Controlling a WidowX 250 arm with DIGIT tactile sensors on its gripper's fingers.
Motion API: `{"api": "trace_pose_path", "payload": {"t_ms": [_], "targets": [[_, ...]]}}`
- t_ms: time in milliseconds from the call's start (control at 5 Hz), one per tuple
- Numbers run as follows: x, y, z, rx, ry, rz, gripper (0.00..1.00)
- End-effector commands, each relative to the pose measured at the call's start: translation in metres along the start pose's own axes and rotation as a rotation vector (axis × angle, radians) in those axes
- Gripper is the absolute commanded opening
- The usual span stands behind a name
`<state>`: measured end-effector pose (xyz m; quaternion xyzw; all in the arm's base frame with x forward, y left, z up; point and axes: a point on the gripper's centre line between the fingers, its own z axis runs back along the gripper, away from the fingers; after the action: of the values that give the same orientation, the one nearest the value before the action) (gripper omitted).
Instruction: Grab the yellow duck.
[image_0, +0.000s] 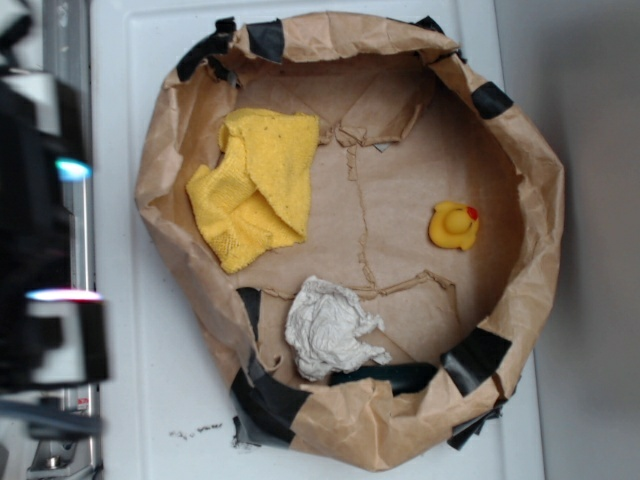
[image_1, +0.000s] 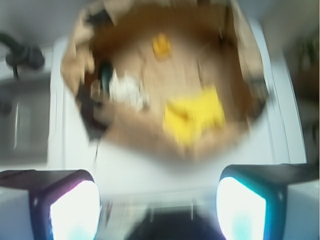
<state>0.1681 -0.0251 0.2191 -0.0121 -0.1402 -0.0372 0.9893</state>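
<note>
The yellow duck (image_0: 454, 225) is small and glossy with an orange-red beak. It sits on the right side of the brown paper basin's floor (image_0: 400, 200). In the blurred wrist view it shows as a small yellow spot (image_1: 161, 46) at the far side of the basin. My gripper (image_0: 62, 232) is at the far left edge of the exterior view, blurred, outside the basin and far from the duck. In the wrist view the gripper (image_1: 158, 210) is open and empty, its two fingers wide apart over the white surface.
A large yellow cloth (image_0: 255, 185) lies at the basin's upper left and a white wrinkly rag (image_0: 330, 328) near its lower rim. The basin's paper wall (image_0: 545, 200) is raised, patched with black tape (image_0: 478, 355). A white table (image_0: 130, 330) surrounds it.
</note>
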Motion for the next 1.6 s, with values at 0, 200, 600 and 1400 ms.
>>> {"api": "trace_pose_path", "payload": {"t_ms": [0,200,600,1400], "targets": [[0.068,0.020,-0.082,0.083,0.008,0.112,1.00],[0.083,0.032,-0.095,0.152,0.061,0.049,1.00],[0.083,0.032,-0.095,0.152,0.061,0.049,1.00],[0.103,0.072,-0.178,0.149,-0.029,0.106,1.00]]}}
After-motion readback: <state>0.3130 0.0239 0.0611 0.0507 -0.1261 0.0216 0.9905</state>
